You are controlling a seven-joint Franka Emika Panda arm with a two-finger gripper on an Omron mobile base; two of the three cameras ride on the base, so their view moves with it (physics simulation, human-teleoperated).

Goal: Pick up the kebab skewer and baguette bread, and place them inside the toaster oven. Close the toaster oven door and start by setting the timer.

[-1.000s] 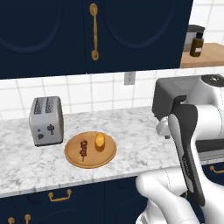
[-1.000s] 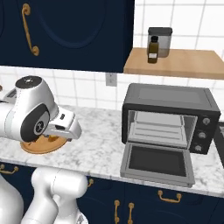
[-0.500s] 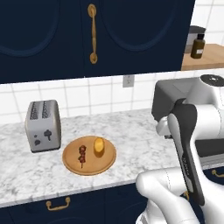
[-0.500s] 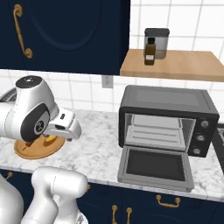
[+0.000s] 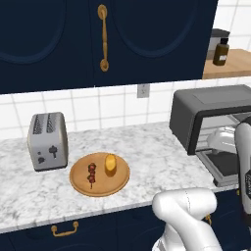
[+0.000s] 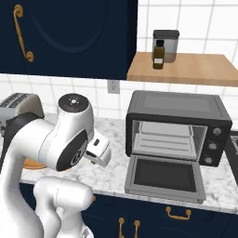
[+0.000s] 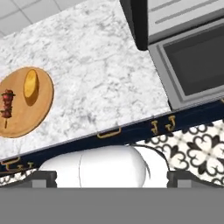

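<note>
Marble tabletop [image 5: 157, 152] carried everything the task needed, and none of it had been touched so far as the views showed. The claw [image 7: 112, 177] hung well above the tabletop's front edge, its two dark tips [image 7: 41, 177] spread wide apart with nothing between them. Seen from the hand camera, the round wooden plate [image 7: 39, 113] lay far off to the claw's left, and on it the baguette bread [image 7: 30, 85] and the kebab skewer [image 7: 7, 105] rested side by side, apart from each other. To the claw's right and ahead stood the toaster oven [image 6: 179, 128], its wire rack bare, and the toaster oven door [image 6: 162, 174] was already dropped flat over the tabletop's edge. A silver toaster [image 5: 47, 140] sat beyond the plate, farther left again.

By my reading, the job was at its very start: both foods had yet to be lifted and carried into the oven, one after the other, and after that the door wanted shutting and the timer knob turning. The open door spared one step. The first reach would have to travel well left to the plate.
</note>
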